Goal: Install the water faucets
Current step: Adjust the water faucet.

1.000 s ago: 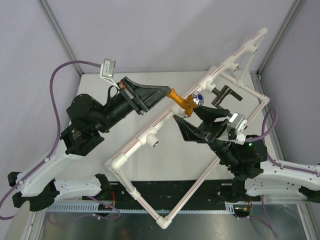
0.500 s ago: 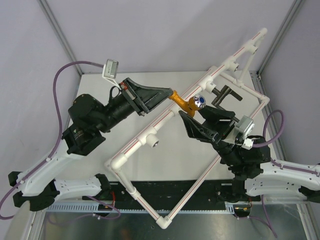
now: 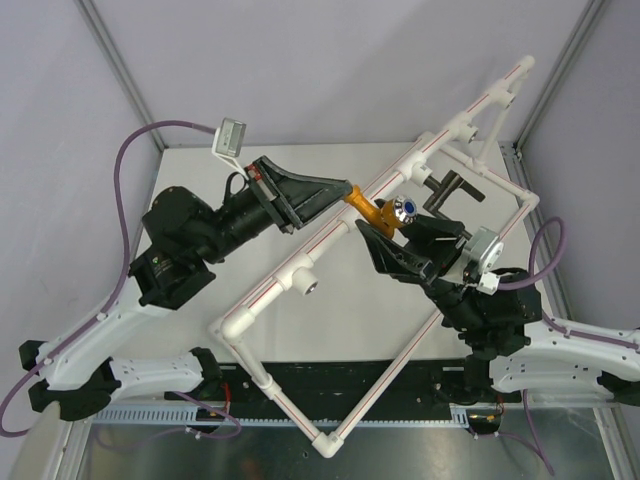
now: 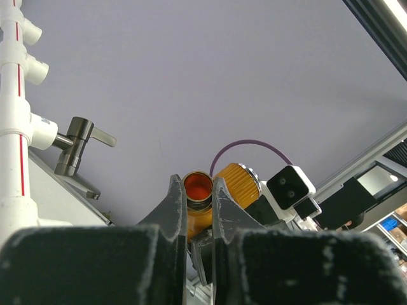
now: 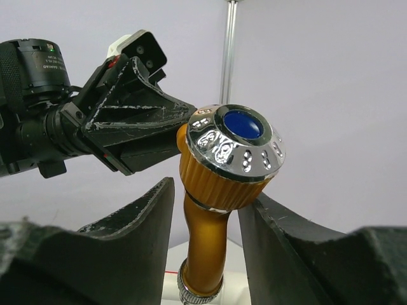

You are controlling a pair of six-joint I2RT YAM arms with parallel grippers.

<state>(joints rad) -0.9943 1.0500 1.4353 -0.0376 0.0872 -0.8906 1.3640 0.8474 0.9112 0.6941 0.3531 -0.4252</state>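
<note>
The orange-brass water faucet (image 3: 375,211) with a silver-blue knob (image 3: 404,207) is held in the air over the white pipe frame (image 3: 290,272). My left gripper (image 3: 346,194) is shut on its open end (image 4: 198,189). My right gripper (image 3: 386,228) is open, its fingers on either side of the faucet's neck (image 5: 206,238). Its right finger (image 5: 280,248) touches the knob (image 5: 234,151), while a gap separates the left finger (image 5: 137,235) from the neck. The black tap (image 3: 450,190) with a long arm sticks out of the frame; the left wrist view shows it as well (image 4: 75,143).
The frame lies diagonally across the white table (image 3: 200,165), with an open round socket (image 3: 313,286) on its near rail. More pipe sockets (image 4: 28,60) stand at the left of the left wrist view. Grey walls and aluminium posts (image 3: 120,70) enclose the table.
My right gripper's jaws have narrowed around the faucet and its wrist has turned. The left gripper has nudged the faucet a little toward the right arm.
</note>
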